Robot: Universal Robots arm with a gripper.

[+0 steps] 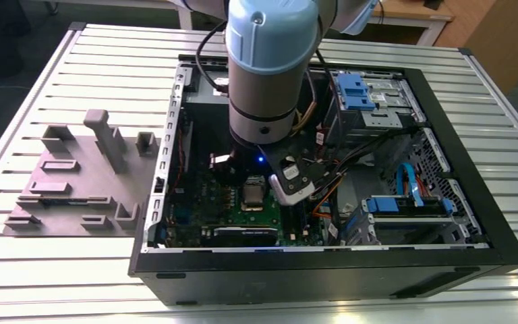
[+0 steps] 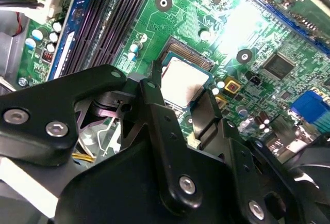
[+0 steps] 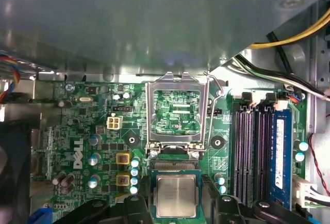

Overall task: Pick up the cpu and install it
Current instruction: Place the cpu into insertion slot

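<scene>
The cpu [image 2: 183, 82], a small square chip with a silvery top, sits between my two black fingers [image 2: 154, 100], low over the socket [image 3: 175, 165] on the green motherboard [image 3: 82, 131]. My gripper [image 2: 181, 79] is shut on the cpu, one finger against each opposite edge. In the first wrist view the cpu [image 3: 176, 195] covers most of the socket, with a strip of gold contacts showing along one side. The socket's metal load plate [image 3: 172, 113] is flipped up and open. In the exterior view the arm [image 1: 268, 74] reaches down into the black computer case [image 1: 331, 260].
Memory slots [image 3: 252, 152] run beside the socket, and capacitors [image 3: 134, 175] stand close on the other side. A grey metal box [image 3: 154, 17] looms past the load plate. Cables [image 1: 349, 169] and blue drive brackets [image 1: 367, 94] crowd the case. A grey parts fixture [image 1: 79, 175] lies outside on the slatted table.
</scene>
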